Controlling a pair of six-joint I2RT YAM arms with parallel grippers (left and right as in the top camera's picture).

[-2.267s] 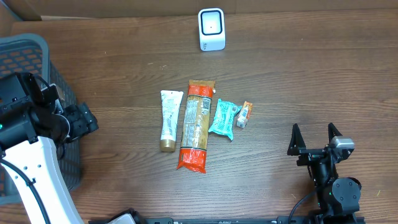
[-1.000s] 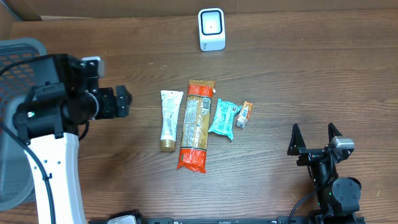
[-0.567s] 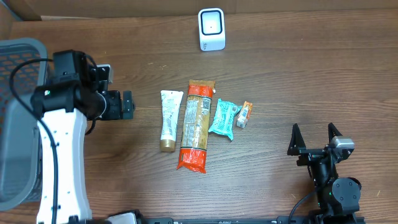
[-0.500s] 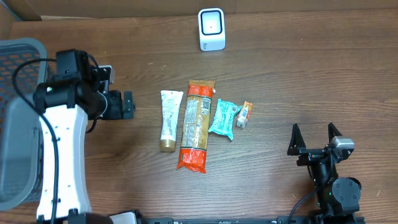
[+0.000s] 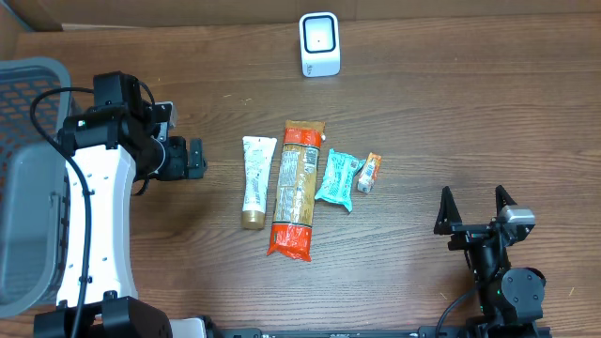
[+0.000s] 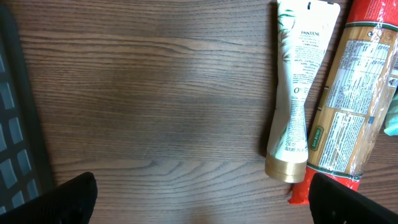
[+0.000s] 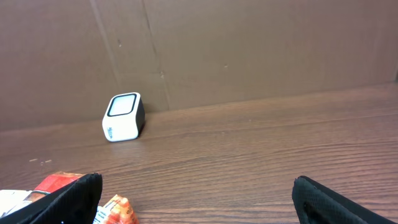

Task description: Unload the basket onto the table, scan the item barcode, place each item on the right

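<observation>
Items lie in a row in the middle of the surface (image 5: 451,113), none lifted. White Pantene tube (image 5: 255,181) is at the left end, gold cap toward the near edge. Long orange-red packet (image 5: 298,188) lies just beside it, touching or nearly so. Teal packet (image 5: 337,178) comes nxt, w/ a small orange sachet (image 5: 370,172) at the right end. Scanner (image 5: 319,43) stands at the far edge, well apart from the row, window tilted upward.

Left jaws are spread wide w/ nothing btwn them, hanging over bare wood just left of the tube, not touching it. In the left wrist view the tube sits off to one side, close to one fingertip (image 6: 354,202), not centred in the gap. Grey basket (image 5: 28,75) is at the left edge, beyond that arm. Right jaws are also wide apart & empty, parked at the near right, well apart from everything.

Step in hand, as I judge it: approach for the first pick, prob the tube since it's nearest. Nothing looks scanned yet.

Nxt move calls for:
- Slide the left jaws sideways till the tube is centred, fingers across its narrow width.
- Drop & clamp on the body, not the slick cap.
- Carry it to the scanner.

No barcode shows on the tube's upper face. It's prob underneath, so a wrist turn would be needed to show that side to the window.
</observation>
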